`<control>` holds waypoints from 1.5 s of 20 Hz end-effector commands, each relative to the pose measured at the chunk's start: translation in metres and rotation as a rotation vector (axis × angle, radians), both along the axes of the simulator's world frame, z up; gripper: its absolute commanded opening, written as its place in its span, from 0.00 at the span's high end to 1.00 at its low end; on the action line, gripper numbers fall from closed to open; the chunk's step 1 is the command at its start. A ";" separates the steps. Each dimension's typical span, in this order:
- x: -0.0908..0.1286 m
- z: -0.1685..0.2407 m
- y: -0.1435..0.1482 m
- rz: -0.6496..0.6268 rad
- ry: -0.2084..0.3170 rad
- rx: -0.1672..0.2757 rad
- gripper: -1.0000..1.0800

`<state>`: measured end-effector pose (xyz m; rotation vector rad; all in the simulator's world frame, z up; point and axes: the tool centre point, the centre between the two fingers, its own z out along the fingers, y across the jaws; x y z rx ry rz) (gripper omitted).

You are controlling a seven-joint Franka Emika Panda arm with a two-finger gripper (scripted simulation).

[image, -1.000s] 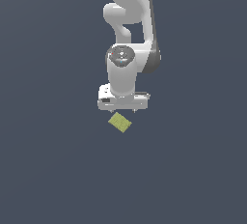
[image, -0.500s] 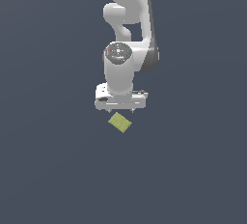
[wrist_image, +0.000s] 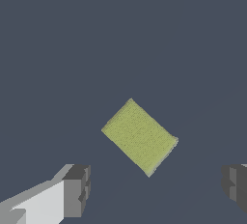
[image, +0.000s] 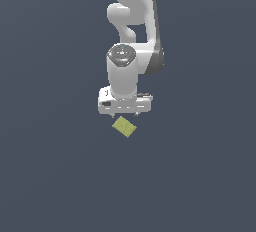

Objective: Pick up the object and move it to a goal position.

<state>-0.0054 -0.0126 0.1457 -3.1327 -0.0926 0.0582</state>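
The object is a small yellow-green block (image: 124, 126) with a faint grid texture. It lies on the dark grey floor, turned at an angle, just in front of and below my white gripper (image: 125, 114). In the wrist view the block (wrist_image: 140, 136) sits between and a little beyond my two dark fingertips (wrist_image: 77, 190), which stand wide apart. The gripper (wrist_image: 157, 187) is open and holds nothing. It hangs above the block and does not touch it.
The white arm (image: 131, 36) rises behind the gripper toward the top of the exterior view. A plain dark grey floor (image: 50, 176) surrounds the block on all sides. No goal marker shows.
The wrist and gripper have shifted slightly toward the exterior view's left. The block has not moved.
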 end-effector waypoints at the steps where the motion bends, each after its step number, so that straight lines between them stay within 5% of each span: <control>1: 0.000 -0.002 -0.001 0.020 -0.001 0.000 0.04; 30: -0.014 -0.073 -0.008 0.709 -0.029 0.005 0.04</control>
